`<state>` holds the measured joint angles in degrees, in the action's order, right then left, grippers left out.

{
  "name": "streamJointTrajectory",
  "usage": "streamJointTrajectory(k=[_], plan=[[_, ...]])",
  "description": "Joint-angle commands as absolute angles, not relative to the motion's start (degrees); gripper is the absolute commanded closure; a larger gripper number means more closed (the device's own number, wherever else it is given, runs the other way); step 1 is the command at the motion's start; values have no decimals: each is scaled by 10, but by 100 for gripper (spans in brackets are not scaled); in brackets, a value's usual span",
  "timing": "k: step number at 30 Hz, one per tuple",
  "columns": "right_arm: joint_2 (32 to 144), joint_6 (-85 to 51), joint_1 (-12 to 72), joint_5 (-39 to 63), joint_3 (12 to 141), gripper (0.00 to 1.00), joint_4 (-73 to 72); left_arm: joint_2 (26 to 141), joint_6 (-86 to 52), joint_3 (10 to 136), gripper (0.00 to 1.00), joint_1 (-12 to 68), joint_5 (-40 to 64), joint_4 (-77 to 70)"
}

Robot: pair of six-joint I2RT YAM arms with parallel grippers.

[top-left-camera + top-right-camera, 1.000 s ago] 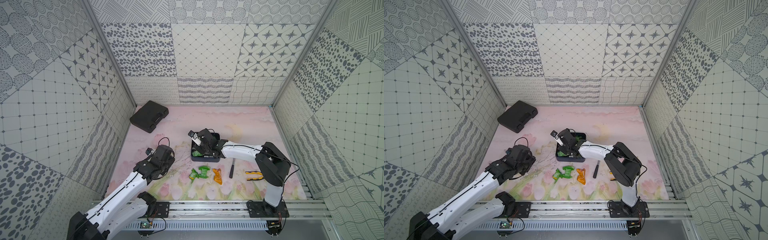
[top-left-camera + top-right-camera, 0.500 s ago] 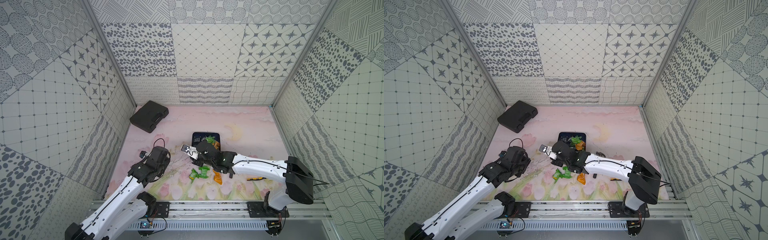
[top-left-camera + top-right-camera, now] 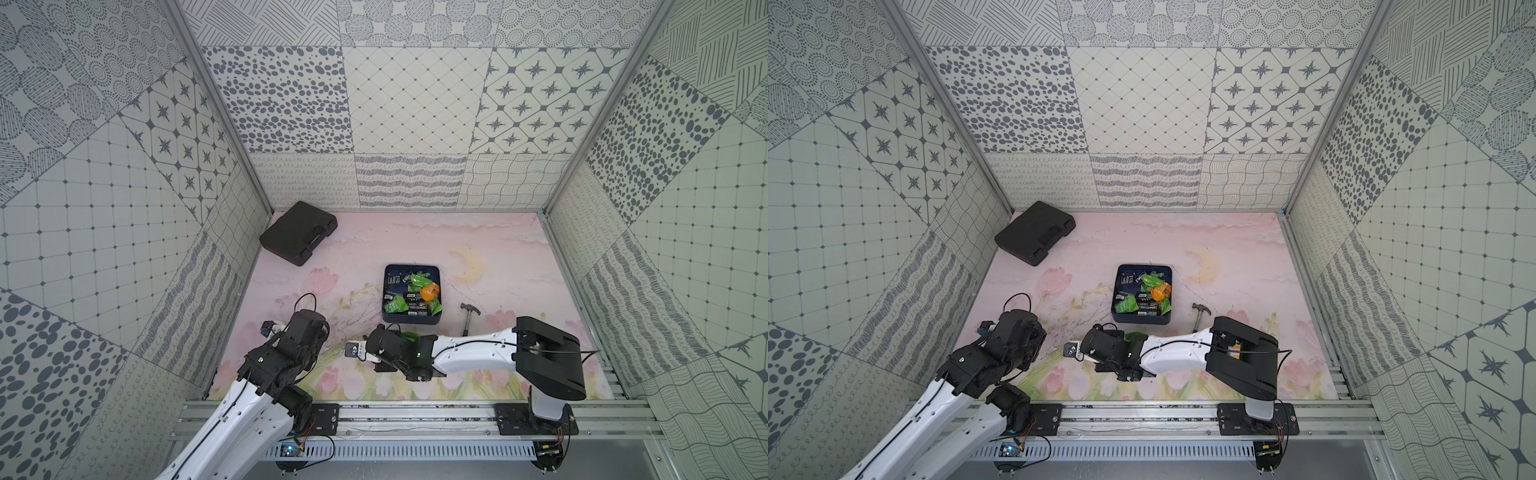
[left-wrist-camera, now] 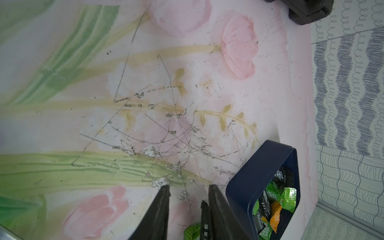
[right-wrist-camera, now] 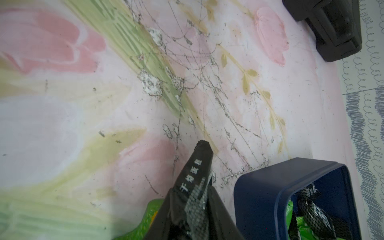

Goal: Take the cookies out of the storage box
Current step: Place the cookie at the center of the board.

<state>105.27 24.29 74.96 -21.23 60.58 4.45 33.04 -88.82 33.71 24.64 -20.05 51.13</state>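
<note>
My right end effector (image 5: 193, 209) clamps 1 black cookie packet (image 5: 197, 166) over the desk (image 3: 365, 249), lower left of the storage box (image 3: 411, 319) at frame centre in both top views. More cookies (image 3: 417, 291) lie inside it. My left end effector (image 4: 188, 199) stands open.

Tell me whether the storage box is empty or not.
Not empty: green, orange and black cookies lie piled inside the storage box, as both top views show.

The storage box (image 3: 409, 319) holds green, orange and black cookies (image 3: 417, 296) — a hammer (image 3: 468, 320) lies just beside it.
</note>
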Motion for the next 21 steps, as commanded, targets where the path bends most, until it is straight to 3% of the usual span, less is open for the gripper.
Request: streamJointTrajectory(k=[1, 4, 12, 21], plan=[[1079, 257, 754, -258, 629, 73, 3, 317, -913, 330, 64, 244, -221, 553], [1100, 271, 758, -266, 629, 70, -14, 319, -912, 330, 64, 245, -220, 551], [1079, 242, 764, -240, 615, 40, -41, 322, -898, 330, 65, 244, -219, 536], [949, 126, 751, -93, 587, 18, -10, 386, -791, 353, 63, 245, -196, 423]])
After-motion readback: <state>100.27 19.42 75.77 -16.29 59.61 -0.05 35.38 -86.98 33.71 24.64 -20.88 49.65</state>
